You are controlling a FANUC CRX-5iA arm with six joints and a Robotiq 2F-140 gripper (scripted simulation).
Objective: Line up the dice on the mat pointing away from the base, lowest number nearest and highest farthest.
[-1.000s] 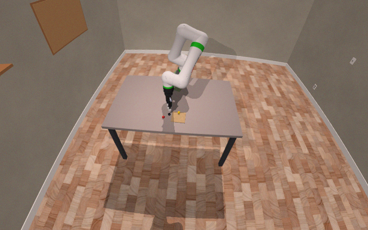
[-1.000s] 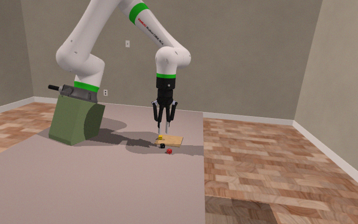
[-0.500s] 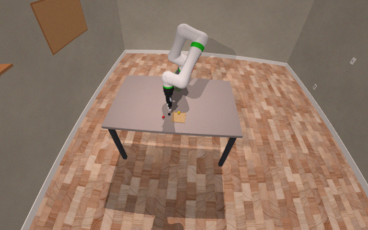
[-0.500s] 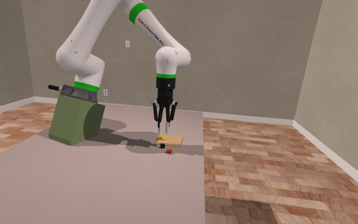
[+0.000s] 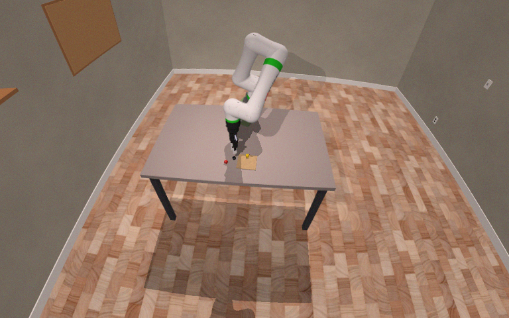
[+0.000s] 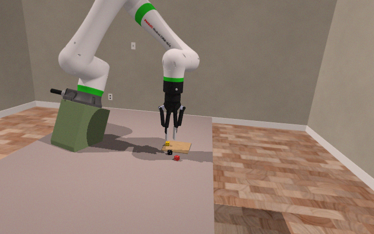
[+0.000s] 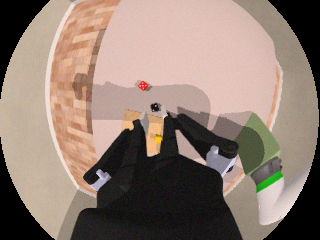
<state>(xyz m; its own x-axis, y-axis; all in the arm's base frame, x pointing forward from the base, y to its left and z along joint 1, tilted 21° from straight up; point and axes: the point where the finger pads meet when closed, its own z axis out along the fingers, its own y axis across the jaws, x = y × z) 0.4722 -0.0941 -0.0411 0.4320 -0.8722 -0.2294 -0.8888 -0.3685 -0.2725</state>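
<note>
A yellow die [image 5: 246, 155] [image 6: 167, 143] [image 7: 158, 139] lies on the tan mat [image 5: 249, 165] [image 6: 181, 147] [image 7: 130, 120], near its edge on the robot base side. A black die [image 5: 234, 158] [image 6: 169, 152] [image 7: 155, 107] lies on the table just beside the mat. A red die [image 5: 225, 161] [image 6: 177, 158] [image 7: 143, 85] lies on the table farther from the mat, past the black one. Its top shows several white pips. My gripper [image 5: 233, 151] [image 6: 170, 138] [image 7: 154, 114] points down above the black die, partly open, with a narrow gap and nothing between the fingertips. The black die's number is too small to read.
The green robot base [image 6: 70, 127] [image 7: 257, 142] stands on the table [image 5: 194, 157] [image 6: 125, 188], away from the dice. The table's long edge [image 6: 213, 173] runs beyond the mat on the side away from the base. The arm's shadow falls over the black and red dice.
</note>
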